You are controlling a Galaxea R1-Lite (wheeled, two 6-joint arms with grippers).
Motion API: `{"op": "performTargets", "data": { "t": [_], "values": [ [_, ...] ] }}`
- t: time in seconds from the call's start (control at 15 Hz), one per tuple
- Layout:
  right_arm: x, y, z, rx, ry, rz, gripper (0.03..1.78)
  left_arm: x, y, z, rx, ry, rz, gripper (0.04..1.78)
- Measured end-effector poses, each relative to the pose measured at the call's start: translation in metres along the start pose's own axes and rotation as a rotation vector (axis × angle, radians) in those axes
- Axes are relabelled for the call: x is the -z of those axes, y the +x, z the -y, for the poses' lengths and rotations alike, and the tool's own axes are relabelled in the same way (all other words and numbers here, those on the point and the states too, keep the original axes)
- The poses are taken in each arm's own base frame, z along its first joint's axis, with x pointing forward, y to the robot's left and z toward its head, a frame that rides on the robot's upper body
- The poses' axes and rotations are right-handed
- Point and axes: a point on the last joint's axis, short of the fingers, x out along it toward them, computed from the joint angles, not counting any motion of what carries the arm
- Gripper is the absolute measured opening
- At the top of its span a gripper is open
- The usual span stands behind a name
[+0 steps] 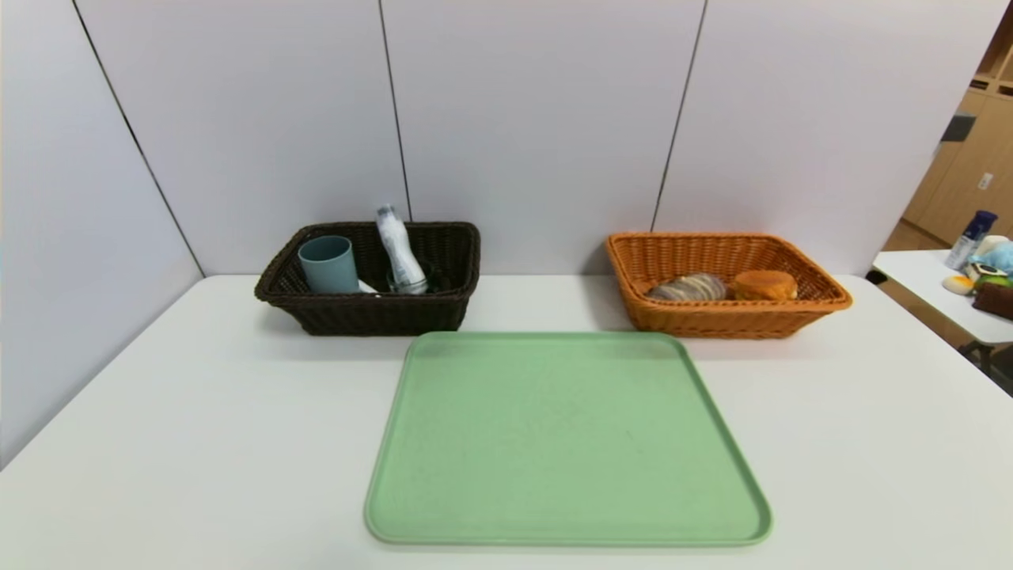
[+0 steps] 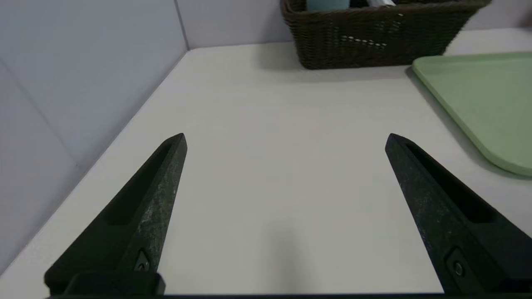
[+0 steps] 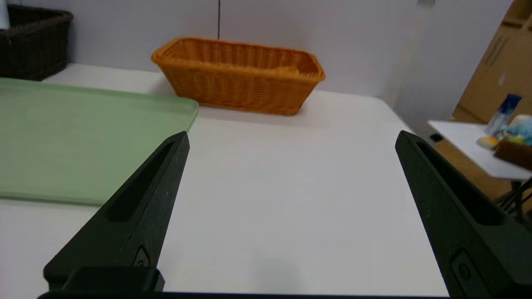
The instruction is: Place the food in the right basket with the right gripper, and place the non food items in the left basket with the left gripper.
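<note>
A dark brown basket (image 1: pixel 372 305) at the back left holds a blue-grey cup (image 1: pixel 328 264), a white bottle (image 1: pixel 398 248) and a small glass item. An orange basket (image 1: pixel 724 313) at the back right holds a striped bun (image 1: pixel 687 287) and a golden bun (image 1: pixel 764 284). The green tray (image 1: pixel 566 443) in the middle holds nothing. My left gripper (image 2: pixel 284 139) is open and empty over bare table, left of the tray. My right gripper (image 3: pixel 291 137) is open and empty over bare table, right of the tray. Neither gripper shows in the head view.
The white table (image 1: pixel 158 412) ends at grey wall panels behind and to the left. A second table (image 1: pixel 942 293) with a blue-capped bottle and toys stands off to the right. The dark basket (image 2: pixel 374 37) and the orange basket (image 3: pixel 239 77) show in the wrist views.
</note>
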Motion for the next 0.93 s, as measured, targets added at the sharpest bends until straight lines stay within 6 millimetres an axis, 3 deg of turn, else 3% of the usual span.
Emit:
{"op": "performTargets", "data": {
  "t": [0.2,0.93],
  "values": [
    [0.0187,-0.0007,-0.0026,-0.026,0.092,-0.159,1.71,0.0107,-0.0002,0.0014,0.037,-0.028,-0.095,1.69],
    [0.0193,-0.0006,-0.0019,0.012,0.157,-0.162,1.71,0.011,0.0003,0.0013,0.033,-0.066,-0.092,1.69]
  ]
}}
